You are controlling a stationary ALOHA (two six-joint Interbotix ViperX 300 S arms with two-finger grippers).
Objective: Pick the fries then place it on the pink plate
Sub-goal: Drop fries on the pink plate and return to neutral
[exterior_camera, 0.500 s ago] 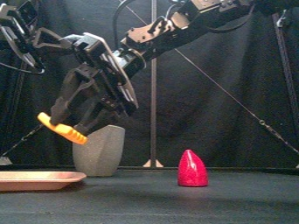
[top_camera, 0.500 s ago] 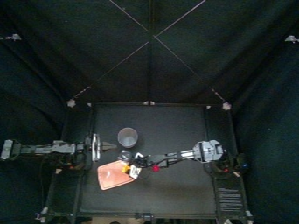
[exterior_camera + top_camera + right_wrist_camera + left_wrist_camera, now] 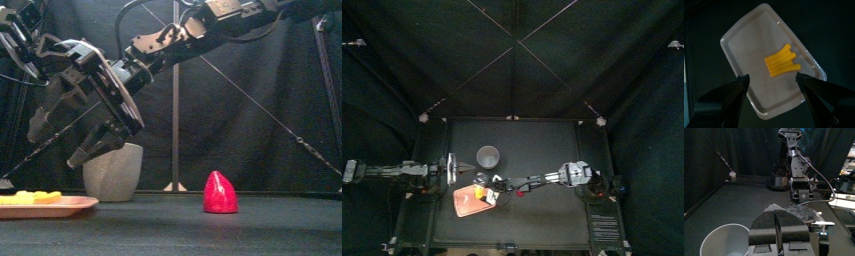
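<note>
Fries (image 3: 781, 61) now on pink plate (image 3: 751, 40), no longer in right gripper (image 3: 56, 148).

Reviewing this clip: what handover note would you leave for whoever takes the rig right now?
Right gripper: open, empty, just above the flat pink tray.
Left gripper: shut, at rest by the table's left edge.
Yellow toy fries: lying flat on the tray.
Tall grey speckled cup, red pointed toy: standing off the tray.
Done: fries placed. Left: retract the right arm.
</note>
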